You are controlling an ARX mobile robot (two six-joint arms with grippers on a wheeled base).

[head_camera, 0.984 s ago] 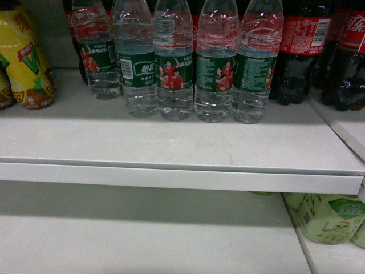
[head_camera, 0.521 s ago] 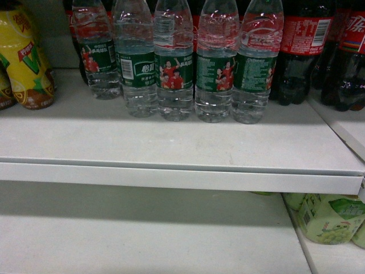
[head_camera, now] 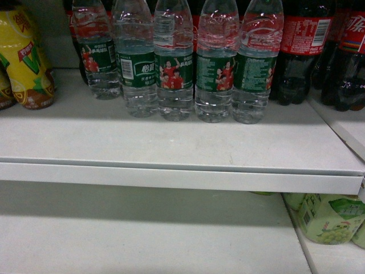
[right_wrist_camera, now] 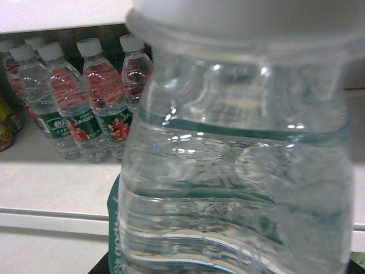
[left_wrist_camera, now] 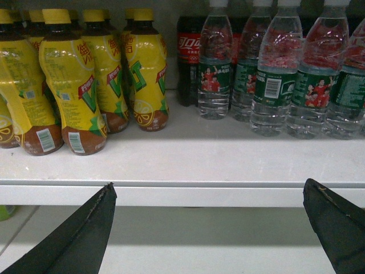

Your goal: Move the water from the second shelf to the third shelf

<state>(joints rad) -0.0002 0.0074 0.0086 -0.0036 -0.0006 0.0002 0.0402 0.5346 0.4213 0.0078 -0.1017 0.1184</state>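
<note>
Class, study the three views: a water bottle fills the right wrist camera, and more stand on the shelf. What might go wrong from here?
1. The water bottle blocks most of the right wrist view, so placing it may be half blind.
2. The bottle row stands tightly packed; a careless reach may topple neighbours.
3. The shelf edge juts out and could catch a bottle moving down.

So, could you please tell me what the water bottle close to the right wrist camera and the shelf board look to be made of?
The water bottle looks like thin clear plastic, glossy: you see through it, and its ribbed wall throws bright glints. Its cap appears to be white opaque plastic. The shelf board looks like painted sheet metal, matt off-white with a folded front lip, though coated board cannot be ruled out.
</note>
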